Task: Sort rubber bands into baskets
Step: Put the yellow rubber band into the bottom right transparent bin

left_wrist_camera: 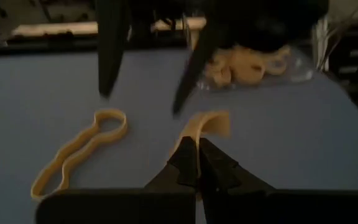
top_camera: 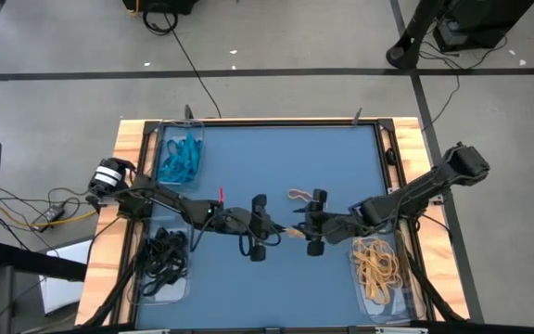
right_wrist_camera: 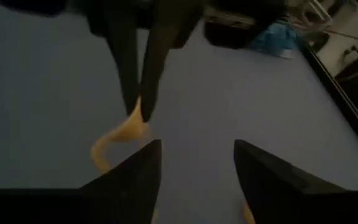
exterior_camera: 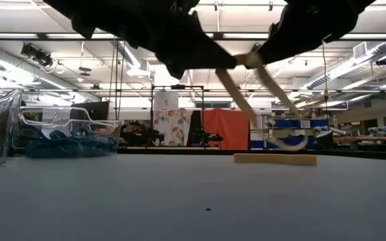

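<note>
Left pincer (left_wrist_camera: 196,163) pinches tan band (left_wrist_camera: 205,124), hanging lengthwise downward.

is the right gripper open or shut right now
Open. The right gripper shows bare blue mat between its fingers, while the shut left gripper pinches a tan rubber band.

Overhead, table-level and two close wrist cameras share the blue table (top_camera: 276,176) centre.

Open-ceilinged lab hall, benches (exterior_camera: 374,139) behind table (exterior_camera: 193,194)
</note>
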